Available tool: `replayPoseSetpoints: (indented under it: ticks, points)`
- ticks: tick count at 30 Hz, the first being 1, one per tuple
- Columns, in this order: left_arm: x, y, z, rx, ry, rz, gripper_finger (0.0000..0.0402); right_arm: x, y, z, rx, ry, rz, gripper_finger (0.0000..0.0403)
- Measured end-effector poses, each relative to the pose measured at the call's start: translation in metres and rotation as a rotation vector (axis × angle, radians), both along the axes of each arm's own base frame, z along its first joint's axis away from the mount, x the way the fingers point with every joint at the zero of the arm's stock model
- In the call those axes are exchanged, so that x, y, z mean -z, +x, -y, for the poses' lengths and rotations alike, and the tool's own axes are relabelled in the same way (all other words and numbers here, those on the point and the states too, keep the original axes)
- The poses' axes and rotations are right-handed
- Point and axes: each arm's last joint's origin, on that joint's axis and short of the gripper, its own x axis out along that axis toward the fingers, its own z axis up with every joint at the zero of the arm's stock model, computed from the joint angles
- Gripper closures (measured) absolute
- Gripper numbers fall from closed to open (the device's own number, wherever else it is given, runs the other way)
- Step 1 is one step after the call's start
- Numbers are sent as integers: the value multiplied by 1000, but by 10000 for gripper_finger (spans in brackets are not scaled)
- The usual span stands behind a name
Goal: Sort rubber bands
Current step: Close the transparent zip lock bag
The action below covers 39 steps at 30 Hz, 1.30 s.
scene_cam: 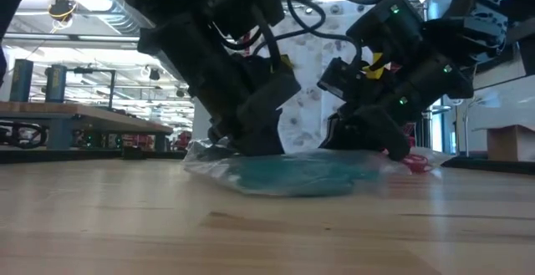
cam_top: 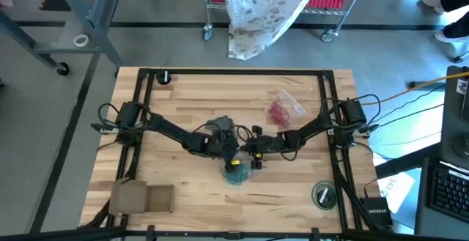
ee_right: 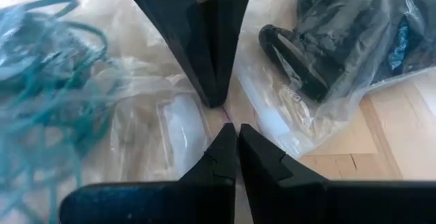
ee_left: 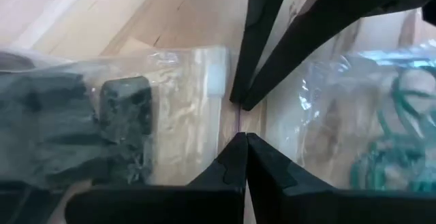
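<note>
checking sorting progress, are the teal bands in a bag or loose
In a bag: the teal bands lie under clear bag film, seen from the right wrist.

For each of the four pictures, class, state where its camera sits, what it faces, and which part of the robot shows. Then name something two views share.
High view: overhead, looking straight down at the table; both arms show.
Low view: at table-top height, facing the room; both arms above the teal bag.
Left wrist view: past the shut left gripper.
Right wrist view: past the shut right gripper.
Shared: both wrist views show the fingertips meeting over clear bags.
</note>
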Motion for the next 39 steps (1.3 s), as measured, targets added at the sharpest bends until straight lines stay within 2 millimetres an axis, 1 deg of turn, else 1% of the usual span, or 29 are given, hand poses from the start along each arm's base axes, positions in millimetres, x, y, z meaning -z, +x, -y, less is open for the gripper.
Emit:
replayPoseSetpoints:
  ticks: [4, 10, 15, 18, 20, 25, 33, 39]
  points:
    - [2, -3, 0, -5, 11, -44, 401, 1, -1, 0, -1, -2, -18, 388]
    - [4, -8, 8, 1, 20, -76, 400, 2, -3, 4, 10, 6, -24, 388]
    - [3, -7, 19, 50, 18, -37, 400, -13, -5, 2, -46, 70, -10, 388]
    - [2, -6, 23, 65, 6, -18, 400, -27, -3, 1, -67, 92, 50, 388]
    - [2, -6, 25, 70, 4, -16, 400, -30, -2, 1, -68, 95, 71, 388]
    - [2, -6, 25, 68, -2, -8, 400, -27, -2, 1, -81, 79, 56, 388]
    - [1, -5, 25, 65, -5, 1, 400, -15, -2, 1, -88, 80, 17, 388]
    - [1, -5, 25, 62, -6, 5, 400, -15, -1, 0, -106, 96, 19, 388]
